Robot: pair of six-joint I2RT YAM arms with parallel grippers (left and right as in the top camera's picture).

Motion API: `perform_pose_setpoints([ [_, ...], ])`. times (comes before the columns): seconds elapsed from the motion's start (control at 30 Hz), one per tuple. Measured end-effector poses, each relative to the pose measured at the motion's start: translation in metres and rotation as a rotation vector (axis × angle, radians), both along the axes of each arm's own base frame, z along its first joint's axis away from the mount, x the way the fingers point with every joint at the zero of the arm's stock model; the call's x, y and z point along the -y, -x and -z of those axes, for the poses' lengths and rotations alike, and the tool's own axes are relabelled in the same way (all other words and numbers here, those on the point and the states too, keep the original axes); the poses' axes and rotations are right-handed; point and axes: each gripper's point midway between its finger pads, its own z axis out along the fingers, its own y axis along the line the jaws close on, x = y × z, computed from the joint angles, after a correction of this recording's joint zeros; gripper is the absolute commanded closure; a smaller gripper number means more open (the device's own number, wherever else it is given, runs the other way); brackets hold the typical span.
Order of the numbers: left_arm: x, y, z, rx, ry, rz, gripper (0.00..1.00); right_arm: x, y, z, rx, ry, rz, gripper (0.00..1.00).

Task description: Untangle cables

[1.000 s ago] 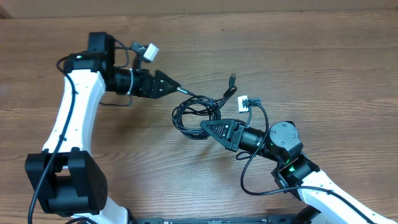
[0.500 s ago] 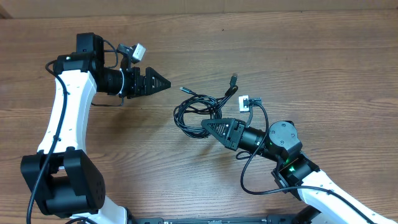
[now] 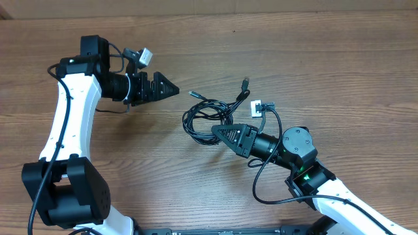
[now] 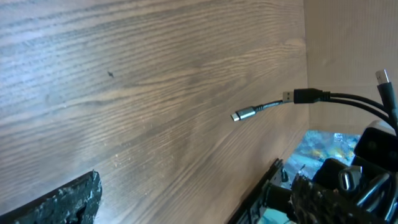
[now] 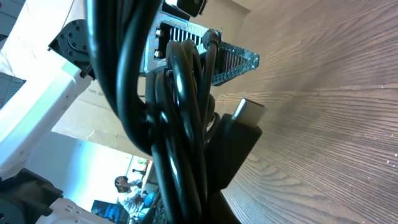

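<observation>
Overhead, my right claw (image 3: 217,133) is pinching the cables (image 3: 206,112); my left claw (image 3: 174,87) is hanging spread. Pulling bunched loops risks tightening the knot.

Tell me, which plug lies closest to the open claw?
The silver-tipped plug sticking out of the cables toward the left gripper. The other plugs lie farther right.

Left arm (image 3: 65,130) and right arm (image 3: 333,199): white shells, black joints. The left gripper (image 3: 175,86) is black, ribbed, wedge-shaped
</observation>
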Motion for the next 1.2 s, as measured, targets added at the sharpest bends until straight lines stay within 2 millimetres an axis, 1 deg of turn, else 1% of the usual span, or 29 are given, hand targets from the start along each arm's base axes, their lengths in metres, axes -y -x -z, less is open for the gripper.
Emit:
perform_pose_setpoints([
  [0.13,0.003,0.015,0.000,-0.025,0.011,0.049,0.02,0.000,0.000,0.000,-0.001,0.001,0.000,0.96],
  [0.27,0.002,0.025,-0.002,-0.040,0.023,0.075,0.02,0.000,0.000,0.000,-0.001,0.000,0.000,0.96],
  [0.37,-0.002,0.028,-0.009,-0.014,0.034,0.084,0.02,0.000,0.000,0.000,-0.001,0.000,0.001,0.96],
  [0.4,-0.002,0.029,-0.015,0.014,0.031,0.088,0.02,0.000,0.000,0.000,-0.001,0.001,0.000,0.96],
  [0.47,-0.004,0.033,-0.030,0.083,0.020,0.096,0.04,0.000,0.000,0.000,-0.001,0.000,0.001,0.96],
  [0.57,-0.003,0.048,-0.073,0.267,-0.011,0.121,0.08,0.000,0.000,0.000,-0.001,0.000,0.001,0.96],
  [0.67,0.000,0.073,-0.122,0.484,-0.053,0.150,0.21,0.000,0.000,0.000,-0.001,0.000,0.000,0.96],
  [0.7,0.001,0.081,-0.133,0.533,-0.065,0.156,0.26,0.000,0.000,0.000,-0.001,0.001,0.000,0.96],
  [0.73,0.002,0.085,-0.139,0.561,-0.074,0.159,0.28,0.000,0.000,0.000,-0.001,0.000,0.001,0.96],
  [0.77,0.002,0.094,-0.148,0.602,-0.086,0.161,0.32,0.000,0.000,0.000,-0.001,0.000,0.000,0.96],
  [0.8,0.003,0.099,-0.153,0.625,-0.092,0.163,0.36,0.000,0.000,0.000,-0.001,0.000,0.000,0.96],
  [0.87,0.003,0.103,-0.157,0.645,-0.099,0.162,0.41,0.000,0.000,0.000,-0.001,0.001,0.000,0.96],
  [0.97,0.007,0.105,-0.158,0.660,-0.103,0.181,0.44,0.000,0.000,0.000,-0.001,0.000,0.000,0.96],
  [1.13,0.023,0.100,-0.163,0.702,-0.101,0.217,0.43,0.000,0.000,0.000,-0.001,0.000,0.000,0.96],
  [1.2,0.029,0.096,-0.166,0.716,-0.110,0.216,0.40,0.000,0.000,0.000,-0.001,0.001,0.000,0.96],
])
